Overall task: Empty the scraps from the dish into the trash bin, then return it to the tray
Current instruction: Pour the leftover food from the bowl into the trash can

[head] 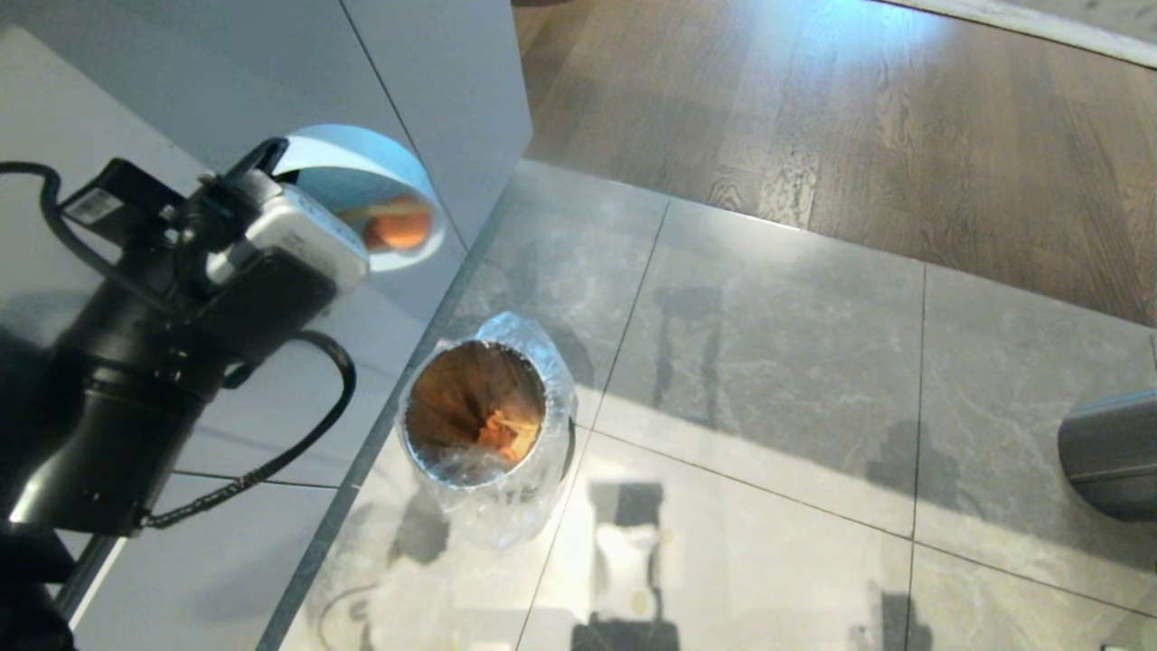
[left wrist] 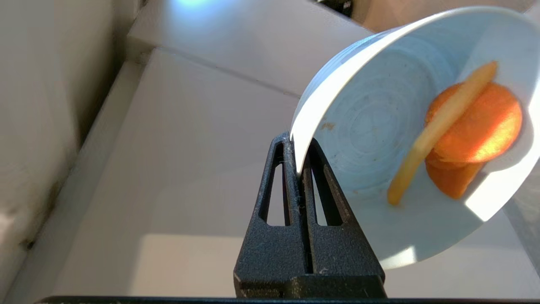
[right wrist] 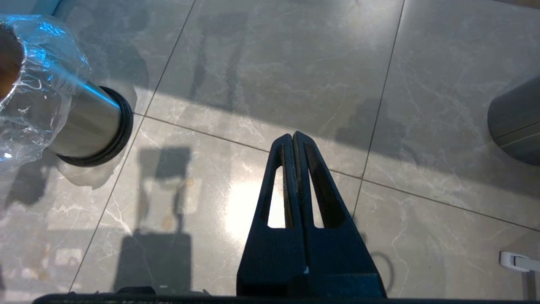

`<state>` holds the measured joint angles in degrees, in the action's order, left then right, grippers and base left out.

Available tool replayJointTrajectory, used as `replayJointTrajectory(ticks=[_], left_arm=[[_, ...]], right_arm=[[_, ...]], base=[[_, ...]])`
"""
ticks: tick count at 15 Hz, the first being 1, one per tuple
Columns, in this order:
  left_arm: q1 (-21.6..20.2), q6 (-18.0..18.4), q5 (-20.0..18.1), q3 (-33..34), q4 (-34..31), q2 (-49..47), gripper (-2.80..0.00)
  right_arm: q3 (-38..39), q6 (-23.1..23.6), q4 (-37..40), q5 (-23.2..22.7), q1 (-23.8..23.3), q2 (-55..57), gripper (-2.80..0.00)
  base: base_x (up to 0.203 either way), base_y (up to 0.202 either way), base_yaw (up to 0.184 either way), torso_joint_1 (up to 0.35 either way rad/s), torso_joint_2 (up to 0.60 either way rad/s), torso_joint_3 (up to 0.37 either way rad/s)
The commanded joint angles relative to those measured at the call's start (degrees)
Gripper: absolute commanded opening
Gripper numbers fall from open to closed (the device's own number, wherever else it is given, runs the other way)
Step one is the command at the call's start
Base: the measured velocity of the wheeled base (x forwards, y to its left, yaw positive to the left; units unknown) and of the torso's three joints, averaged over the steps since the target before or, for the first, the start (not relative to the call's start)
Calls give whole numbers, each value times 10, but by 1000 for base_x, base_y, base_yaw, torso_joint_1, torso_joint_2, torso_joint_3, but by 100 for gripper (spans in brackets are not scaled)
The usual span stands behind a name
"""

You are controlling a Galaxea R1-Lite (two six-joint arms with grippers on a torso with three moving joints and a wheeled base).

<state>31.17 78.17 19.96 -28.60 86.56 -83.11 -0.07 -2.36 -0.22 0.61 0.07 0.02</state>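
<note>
Up at the left of the head view, the left pincer (left wrist: 298, 162) is clamping the rim of the bowl (head: 380, 194), its two black fingers (left wrist: 278, 181) pressed together with only the thin wall between them. The bowl is tilting steeply on its side, its open mouth facing out and its pale blue inside showing. Scraps (left wrist: 460, 135) are lying against the lower wall inside it: a yellow stick crossing over round orange slices. The bowl is hanging in the air in front of the white bench (head: 226, 81) side, higher in the head view than the trash bin (head: 484, 416) and not directly over its mouth.

The trash bin is standing on the grey tiled floor (head: 768, 362) just beside the bench's lower edge, with a crinkled clear bag (right wrist: 38, 84) folded around its rim and some orange and yellow bits (head: 506, 434) already lying at its bottom. A grey cylinder (head: 1112, 452) is showing at the right edge, well apart from the bin.

The right pincer (right wrist: 294, 136) is hanging over bare floor tiles, its fingers closed together and holding nothing.
</note>
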Motion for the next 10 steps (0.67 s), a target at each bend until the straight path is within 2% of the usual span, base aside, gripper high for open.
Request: replayJointTrajectory(ticks=[1,10], left_arm=[[2,6,5,-2,10,14,-280],[11,14,12,2,12,22,-280]], right_arm=[[0,0,0,0,0,0,-280],[1,0,0,0,0,0,-280]], base=[[0,0,0,0,0,0],[0,0,0,0,0,0]])
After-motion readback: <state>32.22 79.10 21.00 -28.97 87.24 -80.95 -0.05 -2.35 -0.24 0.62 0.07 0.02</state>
